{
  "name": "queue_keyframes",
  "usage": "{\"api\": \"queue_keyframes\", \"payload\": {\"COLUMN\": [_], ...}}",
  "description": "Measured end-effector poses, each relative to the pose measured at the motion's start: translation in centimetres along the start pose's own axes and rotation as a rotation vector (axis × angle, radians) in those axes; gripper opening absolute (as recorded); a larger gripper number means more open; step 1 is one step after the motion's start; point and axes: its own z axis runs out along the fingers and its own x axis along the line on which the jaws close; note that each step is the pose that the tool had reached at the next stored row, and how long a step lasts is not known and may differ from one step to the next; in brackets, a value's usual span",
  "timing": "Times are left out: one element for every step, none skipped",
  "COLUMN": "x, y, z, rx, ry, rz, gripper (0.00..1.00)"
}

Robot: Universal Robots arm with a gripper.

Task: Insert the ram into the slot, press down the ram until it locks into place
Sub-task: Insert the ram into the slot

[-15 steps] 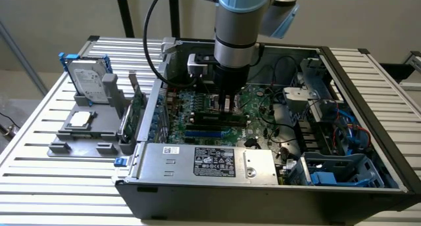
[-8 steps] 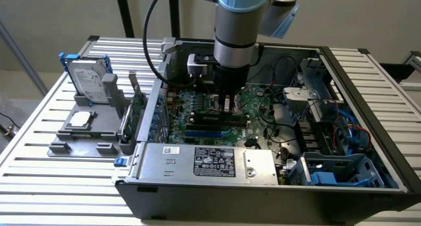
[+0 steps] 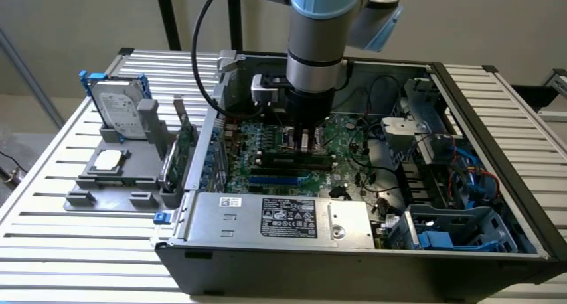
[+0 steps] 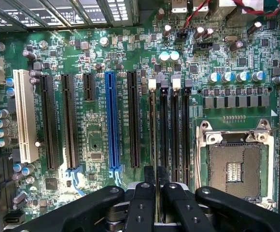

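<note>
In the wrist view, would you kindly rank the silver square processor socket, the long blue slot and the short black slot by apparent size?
1. Silver square processor socket
2. Long blue slot
3. Short black slot
All lie flat on one board.

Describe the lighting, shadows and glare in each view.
Exterior view: soft even light, the slatted table bright, the case interior dimmer under the arm. Wrist view: the green board evenly lit, capacitor tops glinting, the black tool dark against it.

Plain beige wall (image 3: 496,25) behind; two black upright posts (image 3: 166,18); slatted aluminium table (image 3: 80,251), evenly lit.
</note>
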Motion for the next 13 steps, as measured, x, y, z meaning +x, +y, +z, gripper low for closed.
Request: {"api": "queue_keyframes", "payload": {"x": [0.0,0.0,0.0,0.0,0.0,0.0,0.0,0.0,0.0,0.1,0.1,0.1,0.1], "y": [0.05,0.10,0.12,0.12,0.12,0.12,0.13,0.13,0.13,0.13,0.13,0.14,0.13], "z": [0.05,0.06,0.06,0.03,-0.21,-0.68,-1.13,-1.58,-2.03,-2.48,-2.93,-3.38,-3.50], "rx": [0.0011,0.0016,0.0018,0.0020,0.0022,0.0021,0.0021,0.0021,0.0021,0.0021,0.0021,0.0021,0.0021], "ry": [-0.0001,0.0001,0.0001,0.0000,-0.0002,-0.0002,-0.0002,-0.0001,-0.0001,-0.0003,-0.0001,-0.0002,0.0001], "rz": [0.000,0.000,0.000,0.000,0.000,0.000,0.000,0.000,0.000,0.000,0.000,0.000,0.000], "gripper": [0.14,0.15,0.15,0.15,0.22,0.22,0.22,0.22,0.22,0.22,0.22,0.22,0.22]}}
